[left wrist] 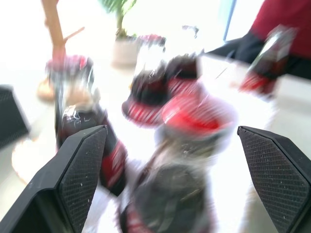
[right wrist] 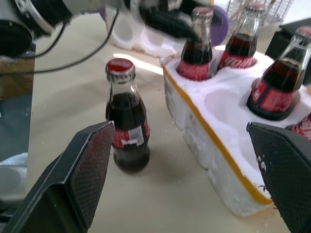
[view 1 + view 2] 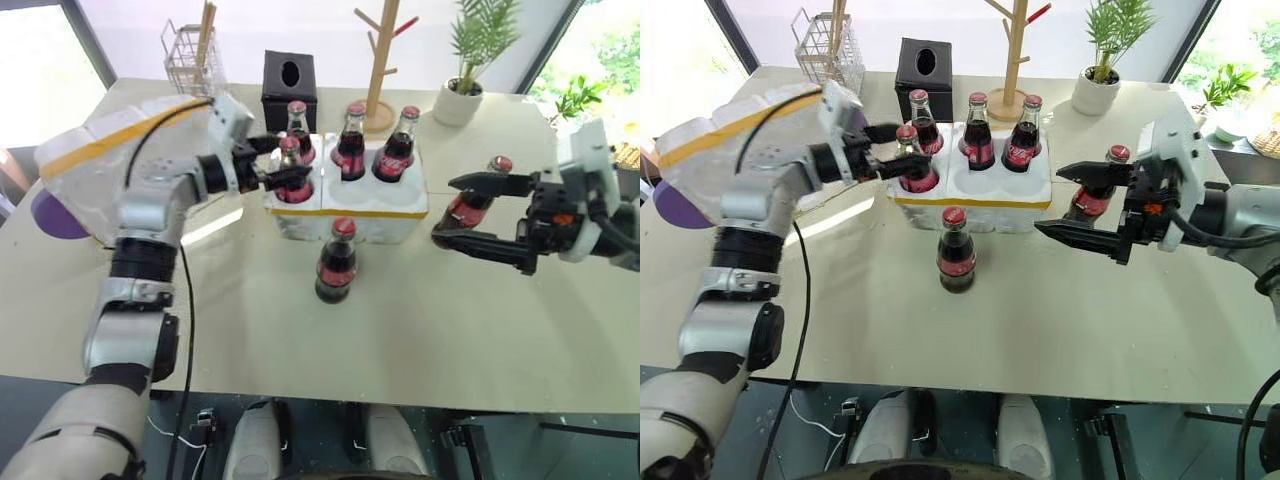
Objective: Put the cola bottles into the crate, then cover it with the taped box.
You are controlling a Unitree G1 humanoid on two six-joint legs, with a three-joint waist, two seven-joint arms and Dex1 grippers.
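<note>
Standing upright on the pale surface (image 3: 1060, 300) just in front of the low white styrofoam crate (image 3: 975, 195), one dark glass cola bottle (image 3: 956, 250) lies nearer the right claw (image 3: 1080, 200), wide open and empty; the left claw (image 3: 890, 150), also wide open, holds nothing.

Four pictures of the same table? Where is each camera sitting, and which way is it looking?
Left eye, right eye: on the head, looking down over both arms at the crate and the standing bottle.
Left wrist: along the open left gripper at bottles in the crate.
Right wrist: along the open right gripper at the same standing bottle and crate.
Shared: the crate's bottles show in every view.
</note>
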